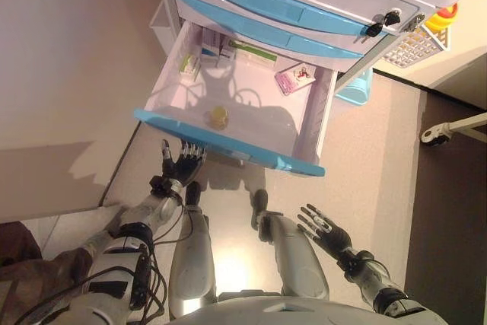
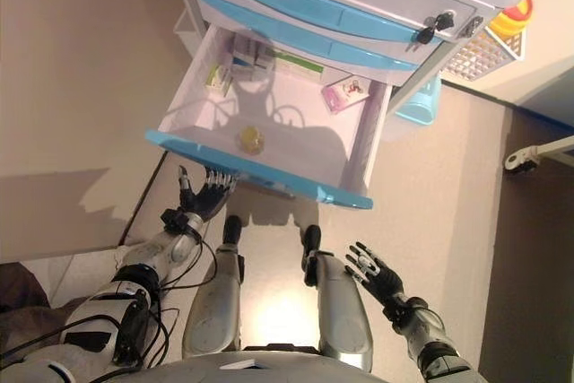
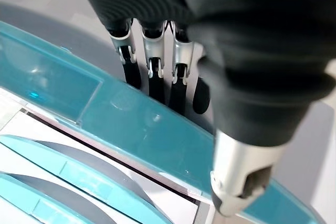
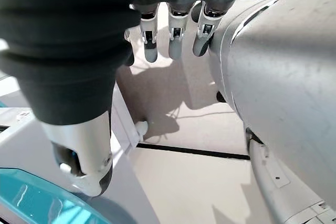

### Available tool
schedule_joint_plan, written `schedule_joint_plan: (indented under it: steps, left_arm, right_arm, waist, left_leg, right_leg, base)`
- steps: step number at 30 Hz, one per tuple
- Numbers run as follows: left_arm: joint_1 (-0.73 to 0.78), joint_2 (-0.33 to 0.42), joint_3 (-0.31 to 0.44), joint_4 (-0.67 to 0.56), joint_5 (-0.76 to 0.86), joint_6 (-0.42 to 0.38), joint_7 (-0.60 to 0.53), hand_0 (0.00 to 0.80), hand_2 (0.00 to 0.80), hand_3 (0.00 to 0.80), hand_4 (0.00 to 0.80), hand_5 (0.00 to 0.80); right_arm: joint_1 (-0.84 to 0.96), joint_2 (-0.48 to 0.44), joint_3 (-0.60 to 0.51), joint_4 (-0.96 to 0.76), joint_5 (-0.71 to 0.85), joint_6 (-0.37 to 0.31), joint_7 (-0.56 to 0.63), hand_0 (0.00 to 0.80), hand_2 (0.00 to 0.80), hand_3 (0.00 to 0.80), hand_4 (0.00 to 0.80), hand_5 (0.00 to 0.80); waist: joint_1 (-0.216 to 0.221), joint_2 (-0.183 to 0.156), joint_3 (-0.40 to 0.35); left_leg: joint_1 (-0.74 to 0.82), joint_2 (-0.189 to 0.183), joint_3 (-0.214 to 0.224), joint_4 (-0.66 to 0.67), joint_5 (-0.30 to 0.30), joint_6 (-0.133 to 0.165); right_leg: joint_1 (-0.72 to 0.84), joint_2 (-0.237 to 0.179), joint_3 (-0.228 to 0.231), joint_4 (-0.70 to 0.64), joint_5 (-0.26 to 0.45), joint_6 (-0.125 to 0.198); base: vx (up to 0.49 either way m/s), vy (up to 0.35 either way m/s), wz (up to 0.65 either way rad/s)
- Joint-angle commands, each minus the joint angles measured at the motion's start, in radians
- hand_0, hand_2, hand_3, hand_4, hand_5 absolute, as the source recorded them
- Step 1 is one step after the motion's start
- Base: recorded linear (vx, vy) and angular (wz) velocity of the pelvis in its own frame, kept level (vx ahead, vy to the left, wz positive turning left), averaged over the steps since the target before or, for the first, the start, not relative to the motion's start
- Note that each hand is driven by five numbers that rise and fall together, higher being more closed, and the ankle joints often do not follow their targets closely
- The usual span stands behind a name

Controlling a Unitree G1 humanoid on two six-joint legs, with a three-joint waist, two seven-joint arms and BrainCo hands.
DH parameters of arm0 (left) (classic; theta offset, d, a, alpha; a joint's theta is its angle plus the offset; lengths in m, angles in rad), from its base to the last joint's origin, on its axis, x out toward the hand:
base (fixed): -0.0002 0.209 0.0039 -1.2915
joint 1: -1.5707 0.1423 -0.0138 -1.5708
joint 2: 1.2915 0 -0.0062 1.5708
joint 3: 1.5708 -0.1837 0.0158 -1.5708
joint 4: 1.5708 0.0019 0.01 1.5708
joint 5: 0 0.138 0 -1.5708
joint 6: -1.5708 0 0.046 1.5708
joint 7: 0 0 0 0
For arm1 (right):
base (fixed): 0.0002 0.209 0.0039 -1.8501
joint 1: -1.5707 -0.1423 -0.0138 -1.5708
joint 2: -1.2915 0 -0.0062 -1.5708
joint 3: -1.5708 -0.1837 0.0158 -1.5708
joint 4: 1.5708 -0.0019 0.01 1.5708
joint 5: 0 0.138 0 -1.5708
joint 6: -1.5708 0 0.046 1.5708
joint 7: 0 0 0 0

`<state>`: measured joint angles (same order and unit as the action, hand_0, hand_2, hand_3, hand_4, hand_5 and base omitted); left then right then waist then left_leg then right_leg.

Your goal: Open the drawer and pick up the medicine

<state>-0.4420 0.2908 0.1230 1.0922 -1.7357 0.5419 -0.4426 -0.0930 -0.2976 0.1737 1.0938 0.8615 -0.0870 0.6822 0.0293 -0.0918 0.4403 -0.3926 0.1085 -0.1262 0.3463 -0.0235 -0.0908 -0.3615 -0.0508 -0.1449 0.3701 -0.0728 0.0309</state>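
Observation:
The bottom drawer (image 1: 228, 144) of a white cabinet with blue fronts stands pulled out. Inside lie a small yellow medicine jar (image 1: 218, 117) near the front, a green-and-white box (image 1: 189, 64) at the back left, more boxes (image 1: 251, 52) along the back, and a pink packet (image 1: 294, 78) at the back right. My left hand (image 1: 180, 164) is open just below the drawer's blue front, fingers straight; in the left wrist view the fingertips (image 3: 153, 80) sit at the front panel (image 3: 131, 124). My right hand (image 1: 326, 231) is open and empty, low at the right, away from the drawer.
Two shut blue-fronted drawers (image 1: 266, 5) sit above the open one, with keys (image 1: 380, 23) in a lock at the cabinet's right. A white basket (image 1: 415, 45) hangs at the right side. A light blue bin (image 1: 356, 89) stands behind the drawer's right corner. A castor (image 1: 432, 135) is far right.

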Motion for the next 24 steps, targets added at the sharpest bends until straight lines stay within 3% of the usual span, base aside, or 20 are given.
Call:
schedule_joint_plan:
  steps: [1,4,10,19,22,24]
  left_arm:
    - [0.172,0.019,0.037,0.308,0.099,-0.250,0.233,0.000,0.000,0.000,0.000,0.000]
    - [0.178,0.023,0.048,0.303,0.118,-0.323,0.236,0.000,0.000,0.000,0.000,0.000]
    - [0.173,0.030,0.057,0.301,0.127,-0.306,0.236,0.000,0.000,0.000,0.000,0.000]
    - [0.173,0.033,0.049,0.310,0.160,-0.218,0.312,0.000,0.000,0.000,0.000,0.000]
    - [0.177,0.034,0.046,0.319,0.201,-0.225,0.317,0.000,0.000,0.000,0.000,0.000]
    - [0.181,0.036,0.051,0.321,0.199,-0.274,0.299,0.000,0.000,0.000,0.000,0.000]
  right_arm:
    - [0.053,0.027,0.038,-0.050,-0.037,0.033,0.005,0.000,0.000,0.000,0.000,0.000]
    - [0.057,0.023,0.046,-0.049,-0.043,0.027,0.006,0.000,0.000,0.000,0.000,0.000]
    - [0.055,0.011,0.046,-0.045,-0.030,0.023,0.005,0.000,0.000,0.000,0.000,0.000]
    - [0.052,0.004,0.037,-0.030,-0.043,0.025,0.016,0.000,0.000,0.000,0.000,0.000]
    - [0.051,0.003,0.037,-0.029,-0.045,0.025,0.012,0.000,0.000,0.000,0.000,0.000]
    - [0.051,0.001,0.035,-0.025,-0.042,0.021,0.016,0.000,0.000,0.000,0.000,0.000]
  waist:
    - [-0.011,-0.067,0.080]
    - [-0.010,-0.064,0.080]
    - [-0.013,-0.051,0.080]
    - [-0.013,-0.045,0.080]
    - [-0.013,-0.043,0.080]
    - [-0.015,-0.038,0.080]
  left_leg:
    - [-0.013,-0.056,0.038,0.069,-0.038,0.028]
    - [-0.015,-0.059,0.037,0.074,-0.039,0.026]
    - [-0.010,-0.062,0.037,0.069,-0.035,0.025]
    - [-0.007,-0.063,0.045,0.073,-0.035,0.025]
    - [-0.007,-0.065,0.046,0.071,-0.031,0.026]
    - [-0.006,-0.067,0.045,0.064,-0.022,0.024]
  right_leg:
    - [0.063,0.030,-0.032,-0.136,0.081,0.039]
    - [0.064,0.030,-0.031,-0.136,0.079,0.037]
    - [0.064,0.026,-0.031,-0.130,0.074,0.036]
    - [0.069,0.022,-0.034,-0.128,0.068,0.034]
    - [0.068,0.021,-0.034,-0.128,0.068,0.032]
    - [0.067,0.019,-0.034,-0.129,0.070,0.031]
  base:
    - [0.000,0.000,0.00]
    - [0.015,0.004,0.33]
    - [0.007,0.023,-0.18]
    - [-0.004,0.010,0.03]
    - [0.002,0.005,0.01]
    - [-0.010,0.025,0.06]
